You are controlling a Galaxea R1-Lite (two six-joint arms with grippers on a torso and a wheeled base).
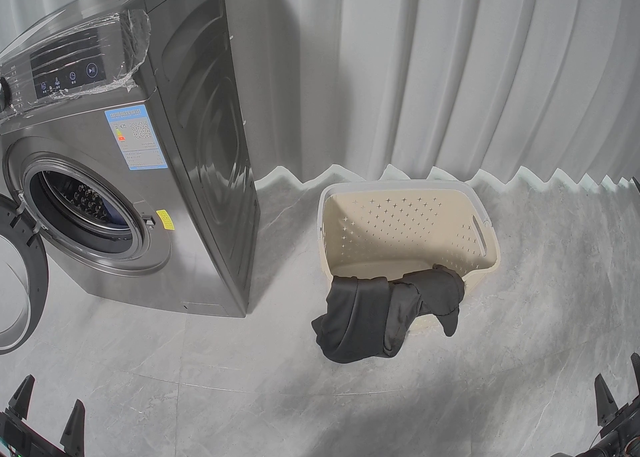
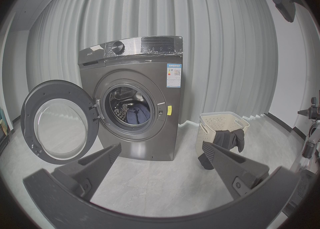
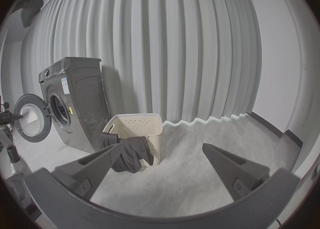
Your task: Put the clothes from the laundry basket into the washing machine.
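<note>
Draped over basket [image 1: 400,183] rim, likely for easy pinching: dark garment [image 1: 380,318], well ahead of left pincer [image 1: 52,393] and right pincer [image 1: 617,375], both spread wide, empty. Ahead of left pincer, washer [image 1: 193,145] door [image 1: 27,278] wide open for loading, blue cloth [image 2: 138,113] inside.

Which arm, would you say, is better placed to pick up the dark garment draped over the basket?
Probably the right: the right gripper, open, is nearer the dark garment on the laundry basket; the left gripper faces the washing machine.
</note>
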